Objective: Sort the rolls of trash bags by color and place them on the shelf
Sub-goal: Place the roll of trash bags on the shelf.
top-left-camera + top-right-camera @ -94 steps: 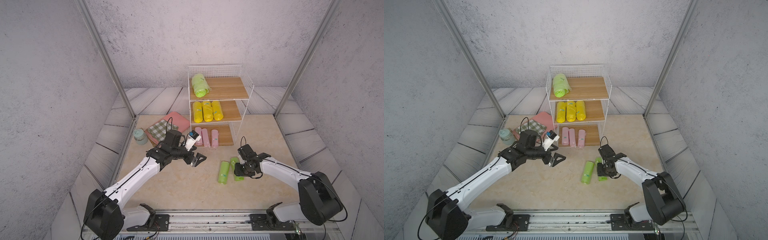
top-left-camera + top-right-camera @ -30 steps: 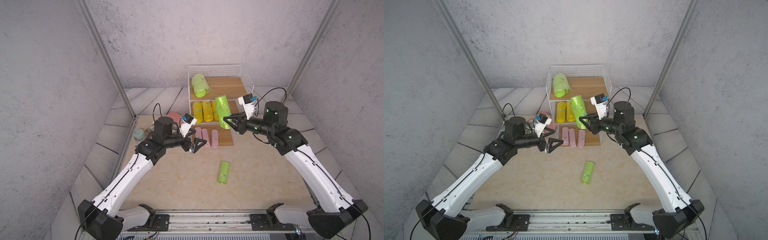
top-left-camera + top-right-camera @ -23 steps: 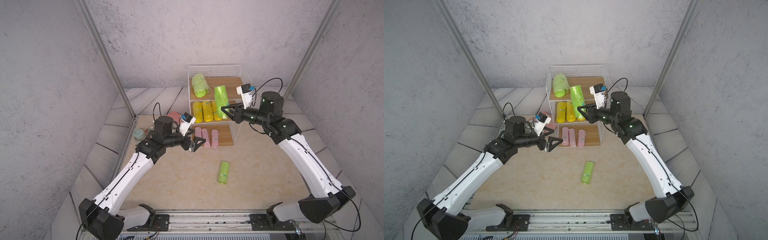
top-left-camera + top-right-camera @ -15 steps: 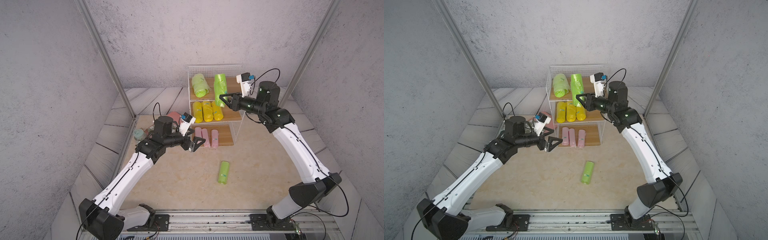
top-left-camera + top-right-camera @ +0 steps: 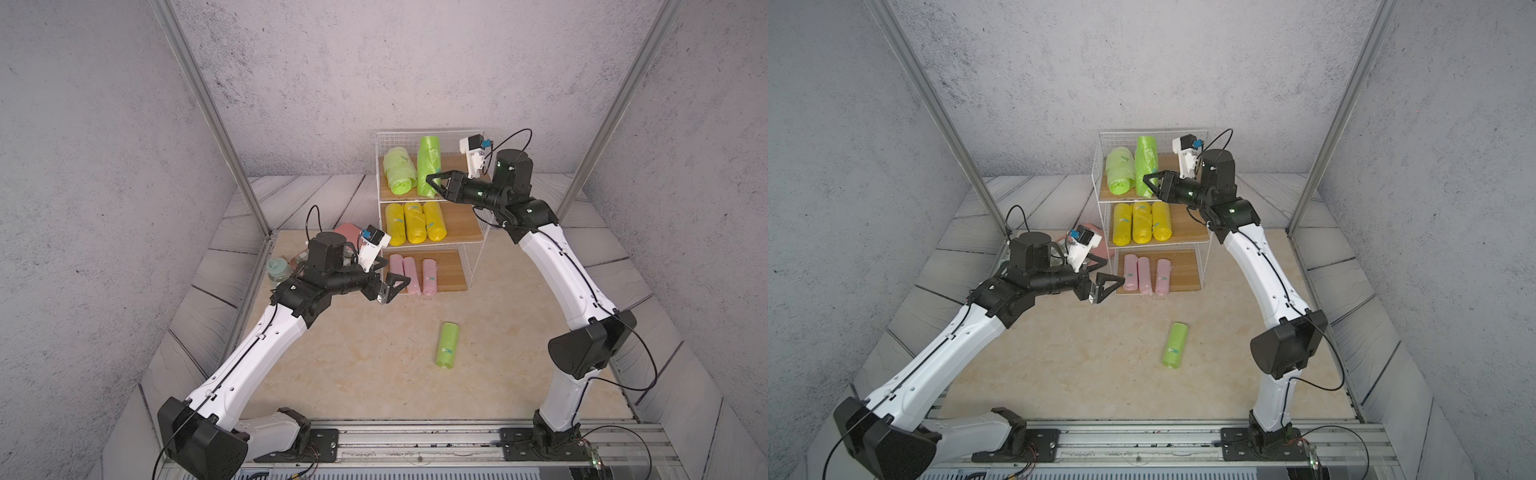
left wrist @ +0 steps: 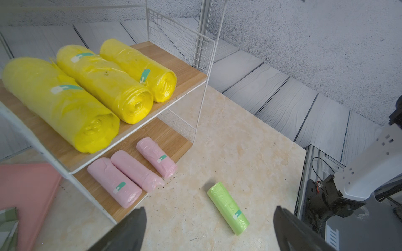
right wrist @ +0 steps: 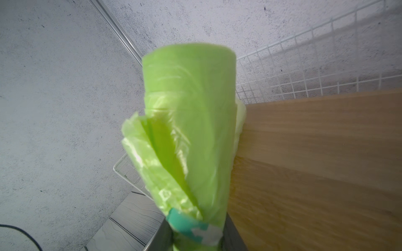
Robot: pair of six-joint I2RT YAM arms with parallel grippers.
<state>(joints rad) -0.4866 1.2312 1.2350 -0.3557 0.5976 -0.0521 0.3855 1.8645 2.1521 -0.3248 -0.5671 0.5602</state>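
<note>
Gripping green roll, right hand, top shelf

Top views: high, angled down, sharing whole scene. Wrist views close; both see shelf.

Beige stone-patterned worktop, frame centre, bearing a three-tier white wire shelf with wooden boards. Top board: one crumpled light green plastic roll lying; beside it an upright light green roll, contact with the board indiscernible. Middle board: three yellow plastic rolls. Bottom board: three pale pink plastic rolls. Directly on the worktop: a smooth light green roll, lower centre; a flat pink tray, left of the shelf.
</note>
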